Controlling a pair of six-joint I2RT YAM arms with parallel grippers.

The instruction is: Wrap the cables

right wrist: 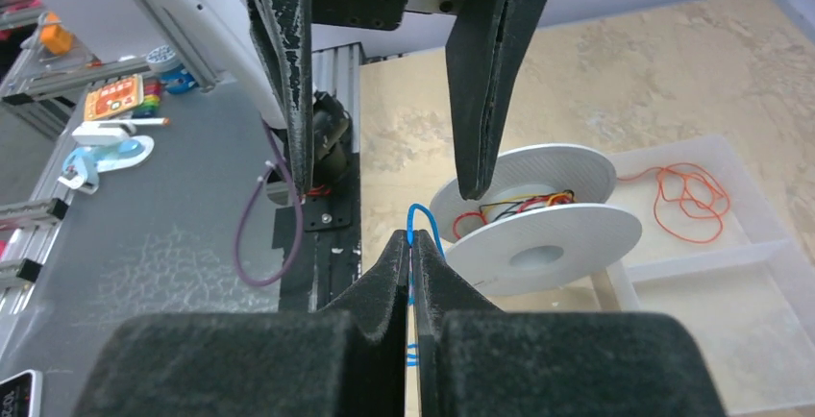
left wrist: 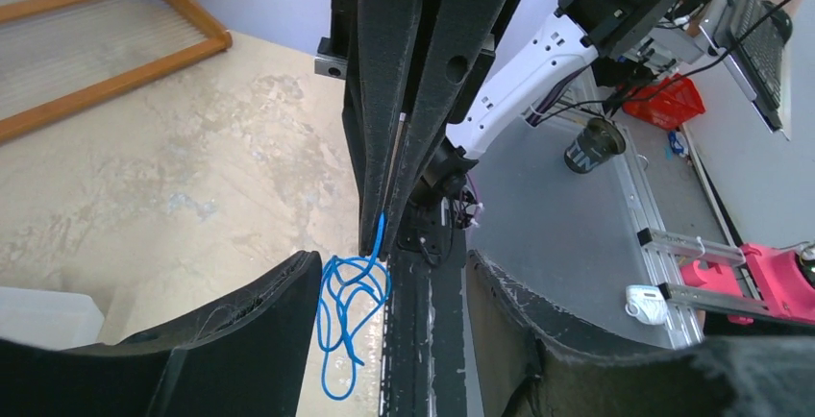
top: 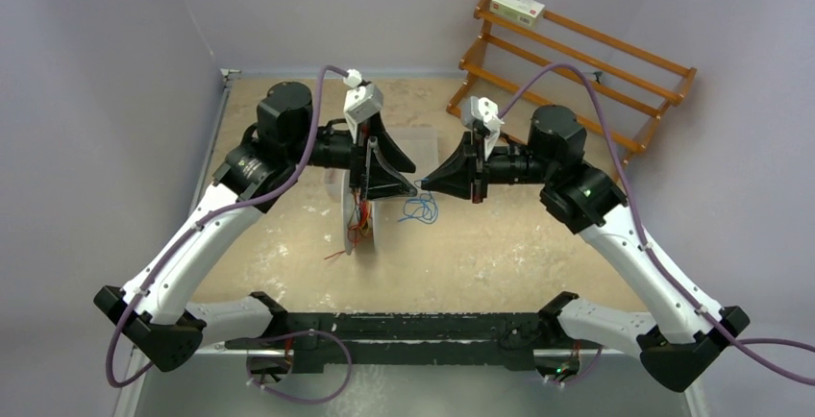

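As the top camera shows it, the left gripper (top: 389, 184) and the right gripper (top: 424, 186) meet tip to tip over the table (top: 538, 244). The blue cable (top: 420, 209) lies in loose loops just below them. Beside it stands the white spool (top: 363, 234), with red-orange cables (top: 360, 213) wound on it.

From the left wrist, the left fingers (left wrist: 240, 340) stand well apart and hold nothing. The right gripper (left wrist: 380, 244) reaches in between them from above, its fingers pressed together on one end of the blue cable (left wrist: 348, 313). The rest hangs in curls toward the table.

From the right wrist, the right fingers (right wrist: 384, 282) are clamped on the blue cable (right wrist: 419, 220), and a short arch shows above the tips. The left gripper (right wrist: 387, 186) is open around this place, and an orange cable (right wrist: 687, 194) lies in the clear tray (right wrist: 716, 278).

I judge this to be a handover. The left gripper should close on the arch near the right tips, and only then should the right one let go. The cable is very thin, so the pads must meet exactly on it.
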